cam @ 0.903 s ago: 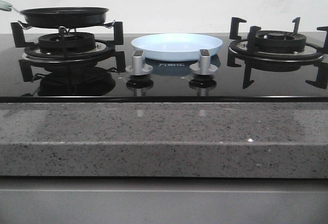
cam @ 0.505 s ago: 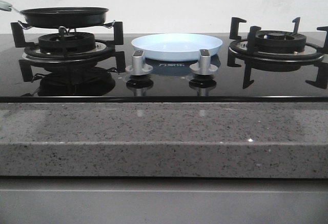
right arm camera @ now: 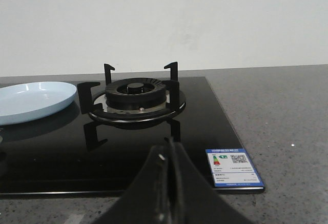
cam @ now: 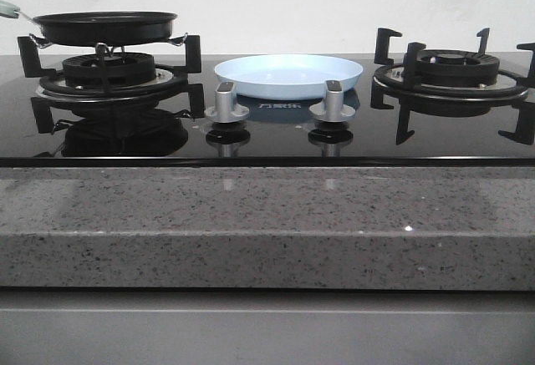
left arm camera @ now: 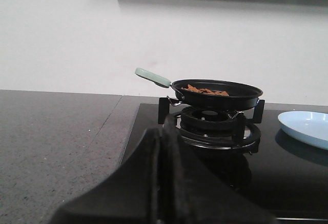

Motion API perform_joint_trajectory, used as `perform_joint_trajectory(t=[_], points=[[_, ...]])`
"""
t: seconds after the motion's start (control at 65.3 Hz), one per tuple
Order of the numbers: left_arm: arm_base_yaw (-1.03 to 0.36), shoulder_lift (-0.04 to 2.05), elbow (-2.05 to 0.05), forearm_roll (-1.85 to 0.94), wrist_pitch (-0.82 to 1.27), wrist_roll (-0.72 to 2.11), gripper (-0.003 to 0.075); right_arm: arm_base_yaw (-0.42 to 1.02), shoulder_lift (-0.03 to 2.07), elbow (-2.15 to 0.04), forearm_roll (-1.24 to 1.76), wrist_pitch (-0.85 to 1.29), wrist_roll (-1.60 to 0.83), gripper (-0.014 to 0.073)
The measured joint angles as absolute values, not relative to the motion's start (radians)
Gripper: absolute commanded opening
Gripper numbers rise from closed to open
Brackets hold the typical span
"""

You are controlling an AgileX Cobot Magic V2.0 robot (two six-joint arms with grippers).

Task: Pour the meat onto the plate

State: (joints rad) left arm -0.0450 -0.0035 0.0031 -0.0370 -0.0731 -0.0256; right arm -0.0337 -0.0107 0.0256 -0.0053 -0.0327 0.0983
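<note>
Both grippers closed, empty: left (left arm camera: 163, 147), right (right arm camera: 169, 155) near an energy label (right arm camera: 233, 167) (print unreadable)

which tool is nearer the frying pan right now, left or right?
Left. The left tool sits shut just in front of the burner holding the frying pan. The right tool, also shut, faces the other burner, beyond the plate from the pan.

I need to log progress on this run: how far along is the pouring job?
Nothing is done yet. The meat sits in the black pan on the left burner, and the plate is bare. Both hands, left hand and right hand, are shut and hold nothing. Grasping the handle and pouring remain.
</note>
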Motion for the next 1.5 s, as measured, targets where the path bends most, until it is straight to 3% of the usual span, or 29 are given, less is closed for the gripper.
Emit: perform_joint_trajectory(t=[0.26, 0.566, 0.934, 1.179, 1.5], points=[[-0.045, -0.003, -0.019, -0.065, -0.08, -0.026, -0.002, -0.034, -0.011, 0.026, -0.005, 0.0, 0.098, -0.0069], [-0.045, 0.031, -0.371, -0.073, 0.159, -0.026, -0.002, -0.034, -0.008, -0.227, -0.005, 0.249, 0.098, -0.0069], [-0.045, 0.336, -0.693, -0.073, 0.419, -0.026, -0.002, -0.034, 0.296, -0.58, -0.005, 0.47, 0.098, -0.0069], [-0.045, 0.461, -0.722, -0.073, 0.459, -0.026, -0.002, -0.034, 0.515, -0.641, -0.005, 0.539, 0.098, -0.0069], [-0.045, 0.516, -0.703, -0.073, 0.463, -0.026, -0.002, -0.034, 0.641, -0.641, -0.005, 0.548, 0.078, -0.0067]])
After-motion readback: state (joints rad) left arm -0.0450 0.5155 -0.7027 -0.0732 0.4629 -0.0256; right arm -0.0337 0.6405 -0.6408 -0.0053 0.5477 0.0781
